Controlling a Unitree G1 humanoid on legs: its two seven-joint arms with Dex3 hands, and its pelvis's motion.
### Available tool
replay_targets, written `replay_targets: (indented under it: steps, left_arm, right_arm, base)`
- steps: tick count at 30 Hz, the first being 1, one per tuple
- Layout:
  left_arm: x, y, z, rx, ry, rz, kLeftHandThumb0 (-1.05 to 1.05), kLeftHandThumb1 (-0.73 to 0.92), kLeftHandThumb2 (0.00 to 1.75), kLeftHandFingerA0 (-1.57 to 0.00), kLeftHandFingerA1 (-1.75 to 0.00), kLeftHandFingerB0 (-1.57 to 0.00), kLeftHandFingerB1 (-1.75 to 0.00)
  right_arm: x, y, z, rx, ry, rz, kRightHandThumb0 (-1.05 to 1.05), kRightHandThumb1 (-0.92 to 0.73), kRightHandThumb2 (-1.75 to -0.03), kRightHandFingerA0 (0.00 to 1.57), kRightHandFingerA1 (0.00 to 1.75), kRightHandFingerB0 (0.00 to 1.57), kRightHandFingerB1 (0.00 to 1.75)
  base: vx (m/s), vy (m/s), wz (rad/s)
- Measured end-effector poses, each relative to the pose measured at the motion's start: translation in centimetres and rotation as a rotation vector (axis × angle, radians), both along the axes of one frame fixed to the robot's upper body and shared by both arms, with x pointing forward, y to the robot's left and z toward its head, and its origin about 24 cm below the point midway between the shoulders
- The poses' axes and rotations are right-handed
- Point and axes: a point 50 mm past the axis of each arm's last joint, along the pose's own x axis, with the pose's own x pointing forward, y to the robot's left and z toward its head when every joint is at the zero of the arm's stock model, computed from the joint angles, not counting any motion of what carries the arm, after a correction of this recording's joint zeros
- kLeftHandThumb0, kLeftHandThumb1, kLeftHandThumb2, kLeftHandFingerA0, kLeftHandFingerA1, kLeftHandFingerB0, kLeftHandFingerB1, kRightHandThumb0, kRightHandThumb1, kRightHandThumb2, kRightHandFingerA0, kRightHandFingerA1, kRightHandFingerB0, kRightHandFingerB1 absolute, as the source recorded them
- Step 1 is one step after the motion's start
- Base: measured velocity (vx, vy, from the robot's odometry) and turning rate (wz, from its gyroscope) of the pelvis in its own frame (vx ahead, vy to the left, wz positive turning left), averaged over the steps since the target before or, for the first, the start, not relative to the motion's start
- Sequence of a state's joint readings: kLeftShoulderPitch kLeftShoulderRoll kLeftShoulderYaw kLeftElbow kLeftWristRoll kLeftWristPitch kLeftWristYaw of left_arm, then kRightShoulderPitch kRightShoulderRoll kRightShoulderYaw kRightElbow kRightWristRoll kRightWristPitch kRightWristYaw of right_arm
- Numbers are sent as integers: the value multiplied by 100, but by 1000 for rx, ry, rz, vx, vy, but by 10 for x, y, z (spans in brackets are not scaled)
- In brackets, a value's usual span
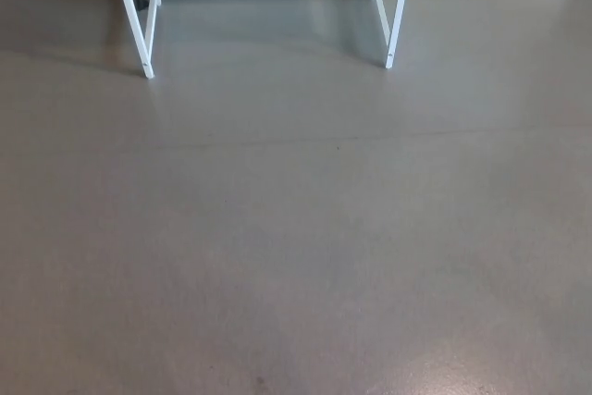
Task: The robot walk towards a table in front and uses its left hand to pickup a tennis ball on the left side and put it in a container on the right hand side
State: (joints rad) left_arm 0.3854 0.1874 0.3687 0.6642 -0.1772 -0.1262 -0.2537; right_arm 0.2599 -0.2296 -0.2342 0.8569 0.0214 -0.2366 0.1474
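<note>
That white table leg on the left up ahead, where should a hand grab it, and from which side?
Probably grip the left leg on its straight shaft above the foot, coming from the front across the floor. It is a slim, slightly slanted bar, so fingers could wrap round it. Neither hand is in view.
</note>
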Motion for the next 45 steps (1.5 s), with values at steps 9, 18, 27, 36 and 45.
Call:
replay_targets:
  steps: [9,18,27,36,45]
  left_arm:
    - [5,-1,3,-13,-33,-20,-26,53,56,-46,-38,-32,-32]
    - [7,-2,2,-26,-43,-21,-21,36,85,-37,-59,-19,-49]
    - [7,2,5,-20,-44,-28,-26,52,56,-48,-39,-33,-32]
    - [12,1,10,-7,-67,-44,-26,53,56,-49,-40,-35,-33]
    - [18,-4,9,-17,-74,-57,-27,55,56,-50,-41,-35,-33]
  right_arm:
    - [2,0,1,9,-32,9,-62,-48,-56,69,55,49,40]
    - [5,-2,4,-1,-47,25,-64,-47,-55,69,56,49,41]
    - [2,4,2,8,-53,44,-63,-47,-55,71,57,48,41]
    - [1,5,1,12,-48,44,-63,-48,-55,72,59,49,44]
    - [5,2,5,-4,-71,56,-65,-49,-56,69,57,48,41]
  base:
    - [0,0,0]
    - [5,-9,4]
    - [56,214,-7]
    - [226,11,7]
    - [315,-158,21]
